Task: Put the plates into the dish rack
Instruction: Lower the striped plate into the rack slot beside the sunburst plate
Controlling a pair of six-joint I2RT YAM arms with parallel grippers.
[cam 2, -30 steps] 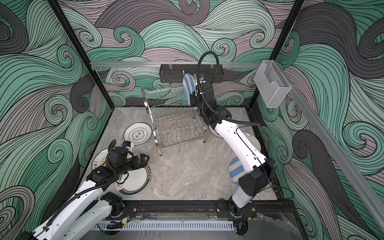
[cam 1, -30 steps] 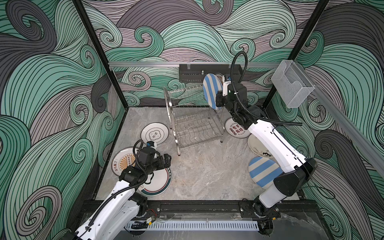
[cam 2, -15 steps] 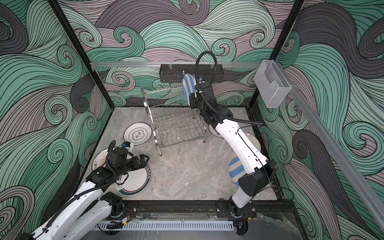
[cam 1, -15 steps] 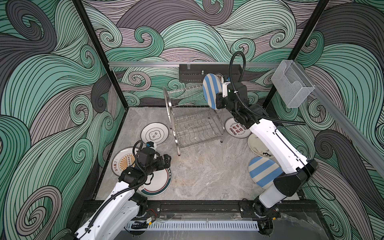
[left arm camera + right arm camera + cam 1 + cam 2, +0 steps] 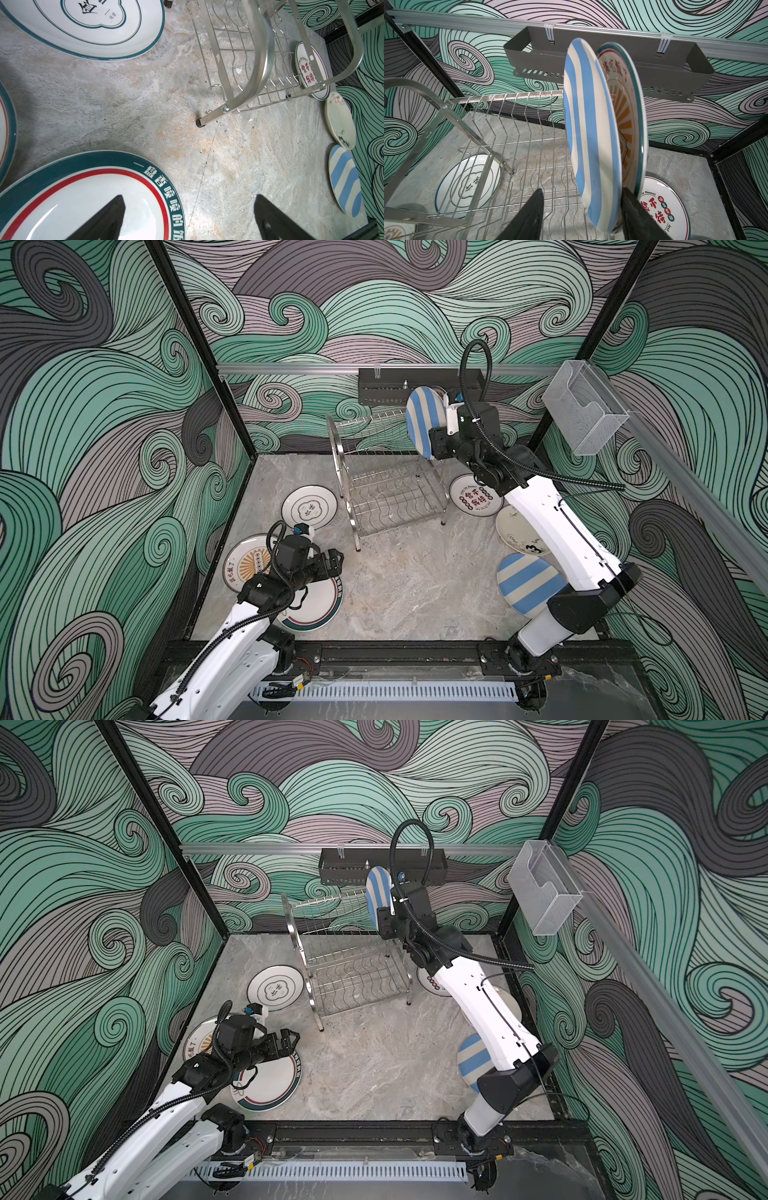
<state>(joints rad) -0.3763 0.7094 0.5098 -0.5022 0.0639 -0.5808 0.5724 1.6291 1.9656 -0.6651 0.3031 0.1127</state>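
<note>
Right gripper stands with jaws apart astride the glossy round blue-and-white striped plate, which we see upright in the shiny steel wire dish rack, upper centre in both top views; one black finger perhaps grazes its rim. Free wire slots stretch leftward.

Even bright light, soft shadows; wrist views edge-distorted.

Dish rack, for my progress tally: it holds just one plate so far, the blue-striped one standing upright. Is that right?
Not one but two: the right wrist view shows the dish rack holding the blue-striped plate upright, with a teal-rimmed sunburst plate upright beside it.
</note>
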